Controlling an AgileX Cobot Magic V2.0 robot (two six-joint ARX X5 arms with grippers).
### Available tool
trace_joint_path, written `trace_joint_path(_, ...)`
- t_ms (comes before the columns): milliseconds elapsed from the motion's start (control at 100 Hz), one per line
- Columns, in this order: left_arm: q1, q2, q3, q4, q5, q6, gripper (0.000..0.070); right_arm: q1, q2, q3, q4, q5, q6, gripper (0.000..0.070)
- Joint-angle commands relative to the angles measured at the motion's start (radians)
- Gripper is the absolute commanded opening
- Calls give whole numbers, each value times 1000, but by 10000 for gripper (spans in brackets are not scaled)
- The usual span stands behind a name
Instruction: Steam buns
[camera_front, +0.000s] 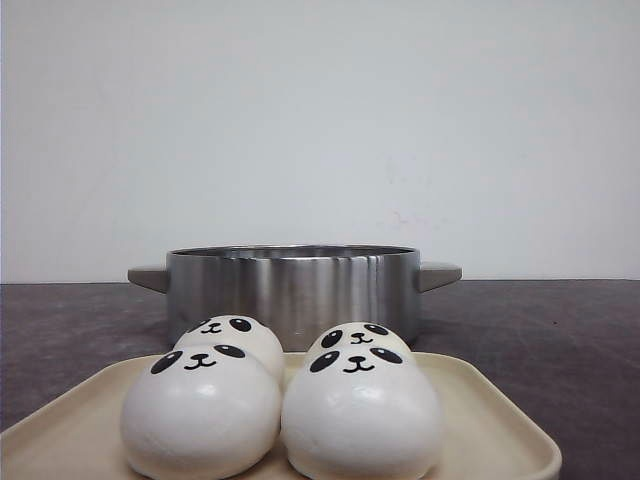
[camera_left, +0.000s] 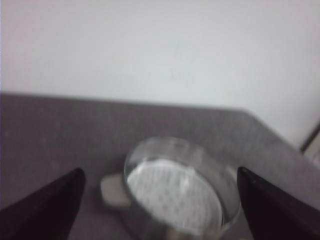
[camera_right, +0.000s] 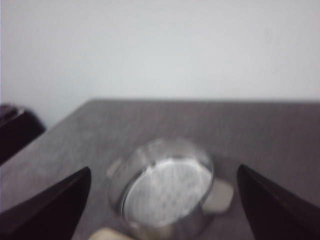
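In the left wrist view the left gripper (camera_left: 160, 210) shows only two dark, matte, wedge-shaped fingertips (camera_left: 47, 205) set wide apart, with nothing between them and nothing touched. The right gripper (camera_right: 162, 210) is the same: blunt black fingers (camera_right: 50, 207) spread wide, empty. Both hang back from the steel pot (camera_left: 180, 192), a round, brushed-metal vessel with a shiny rim and a pale perforated steamer plate (camera_right: 167, 192) lying flat inside. Neither gripper appears in the front view.

From the front, the pot (camera_front: 292, 290) stands on a dark speckled table (camera_front: 560, 340), with stubby grey handles (camera_front: 440, 275) at 3 and 9 o'clock. At 6 o'clock from the pot, just beside it, is a cream rounded-corner tray (camera_front: 490, 420) with a smooth matte surface. On it sit the buns (camera_front: 360, 415), four glossy white domes with black panda faces, packed two by two and touching.
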Motion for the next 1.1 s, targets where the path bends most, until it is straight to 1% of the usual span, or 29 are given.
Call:
trace_joint_path(0,-11,10,13,-12,0,39,579,67,64,15,-27,23,12,561)
trace_joint_path(50,-24,14,13,-27,0,39,579,129,114,15,-56,57,28,559)
trace_joint_path(200,-49,16,13,-32,0,39,579,329,280,15,-162,201,99,555)
trace_joint_path(300,-65,16,13,-33,0,39,579,436,403,15,-186,243,160,550)
trace_joint_path(390,-82,16,13,-33,0,38,579,494,520,15,-175,246,199,550)
trace_joint_path(540,-113,16,13,-35,0,38,579,547,712,15,-109,246,228,545)
trace_joint_path(820,-172,16,13,-93,-1,39,579,558,934,15,9,241,282,543)
trace_joint_path(950,-197,17,13,-111,-5,39,579,558,993,15,32,243,291,516)
trace_joint_path(1010,-205,17,13,-111,-9,40,579,557,1013,15,40,243,308,489)
trace_joint_path(1090,-212,18,13,-111,-22,49,579,557,1030,15,49,245,320,377)
